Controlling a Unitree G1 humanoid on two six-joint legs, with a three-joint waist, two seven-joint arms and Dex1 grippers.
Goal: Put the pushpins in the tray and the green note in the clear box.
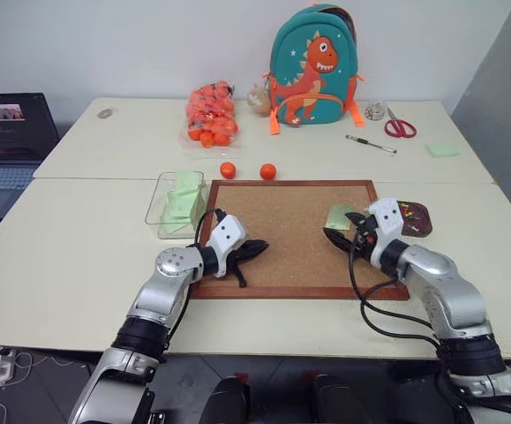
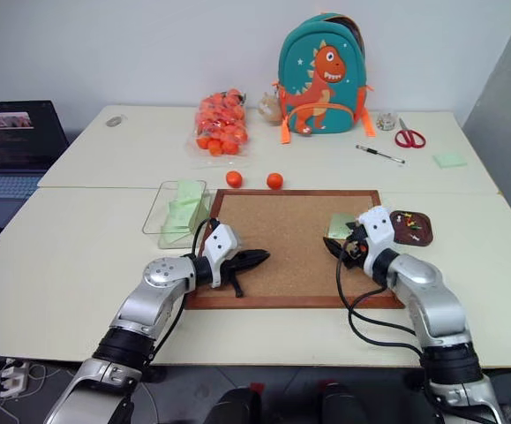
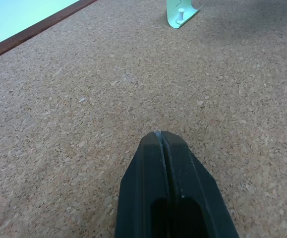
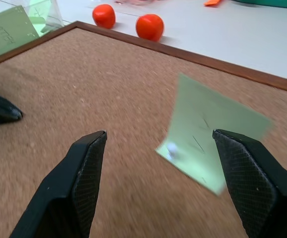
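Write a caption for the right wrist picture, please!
Open right gripper nears the green note pinned by a white pushpin on the corkboard.

Pale green note (image 4: pixel 210 129), speckled tan corkboard (image 1: pixel 281 230) framed red-brown, dark brown tray (image 2: pixel 414 227), teal dinosaur backpack (image 1: pixel 312 66)

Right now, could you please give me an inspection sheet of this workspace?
Surface: two pale tables pushed together; a framed corkboard lies on the near one.
Job's things: green note on the corkboard's right part, one pale pin through it, its free edge curling up. Tray right of the board, with pushpins in it. Clear box left of the board, green notes inside.
Clutter: two orange balls, bag of balls, dinosaur backpack, scissors, pen, note pad.
Grippers: left gripper shut, over the board; right gripper open, facing the note.
Cables: black cable looping off the right forearm.
Surroundings: laptop at left, white wall behind.
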